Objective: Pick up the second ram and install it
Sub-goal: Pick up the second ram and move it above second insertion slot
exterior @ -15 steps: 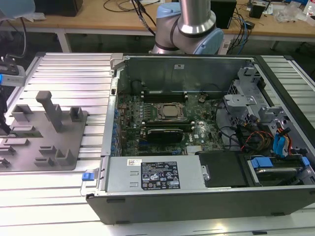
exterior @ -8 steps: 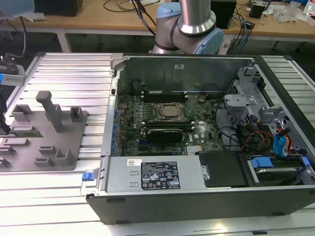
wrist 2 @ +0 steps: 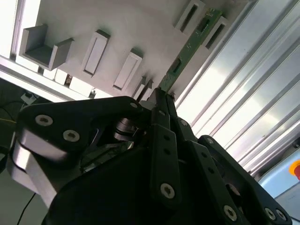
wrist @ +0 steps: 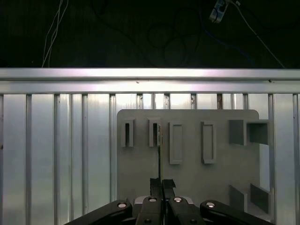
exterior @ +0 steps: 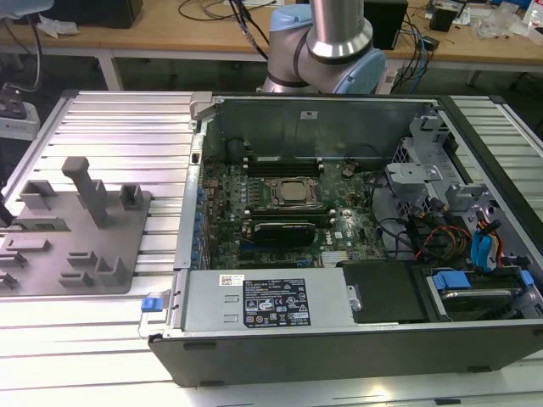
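The second ram (wrist 2: 188, 46) is a thin green board stick, which the first wrist view shows edge-on as a dark line (wrist: 159, 157). My gripper (wrist 2: 161, 93) is shut on its near end, fingertips pressed together around it (wrist: 161, 182). The stick's far end reaches the slotted holders of the grey tray (wrist: 187, 173), and I cannot tell whether it still rests in one. In the exterior view the open computer case (exterior: 339, 339) shows the motherboard with its square CPU socket (exterior: 293, 193) and long black memory slots (exterior: 284, 227) beside it.
The grey tray (exterior: 51, 254) with upright posts (exterior: 89, 191) lies on the ribbed metal table (exterior: 127, 136) at the exterior view's left. The arm's base (exterior: 339, 42) stands behind the case. Cables and blue drive brackets (exterior: 484, 254) crowd the case's right side.
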Controlling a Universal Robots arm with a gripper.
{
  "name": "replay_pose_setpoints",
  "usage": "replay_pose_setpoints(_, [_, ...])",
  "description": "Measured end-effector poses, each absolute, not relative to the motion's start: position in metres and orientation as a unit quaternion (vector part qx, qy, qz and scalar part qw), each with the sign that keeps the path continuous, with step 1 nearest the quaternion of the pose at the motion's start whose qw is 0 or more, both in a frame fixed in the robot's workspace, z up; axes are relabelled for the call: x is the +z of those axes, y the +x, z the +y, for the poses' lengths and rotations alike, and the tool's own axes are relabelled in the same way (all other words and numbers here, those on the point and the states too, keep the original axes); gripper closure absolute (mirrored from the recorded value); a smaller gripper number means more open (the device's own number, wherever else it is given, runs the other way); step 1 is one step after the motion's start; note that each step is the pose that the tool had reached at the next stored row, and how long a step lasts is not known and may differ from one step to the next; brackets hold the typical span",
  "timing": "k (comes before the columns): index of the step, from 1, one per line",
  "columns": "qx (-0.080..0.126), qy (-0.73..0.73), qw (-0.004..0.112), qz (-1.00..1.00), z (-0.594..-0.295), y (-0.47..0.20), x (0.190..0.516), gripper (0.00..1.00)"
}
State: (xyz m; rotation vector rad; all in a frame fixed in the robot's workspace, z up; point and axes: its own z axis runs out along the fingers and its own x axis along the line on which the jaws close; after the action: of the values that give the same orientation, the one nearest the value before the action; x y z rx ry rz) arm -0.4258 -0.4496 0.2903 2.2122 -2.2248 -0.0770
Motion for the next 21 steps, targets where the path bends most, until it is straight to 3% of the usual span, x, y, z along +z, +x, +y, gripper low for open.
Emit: replay_pose_setpoints(21, [-0.025,0.705,0.002,-0.709,-0.449,-0.426,0.317,0.91])
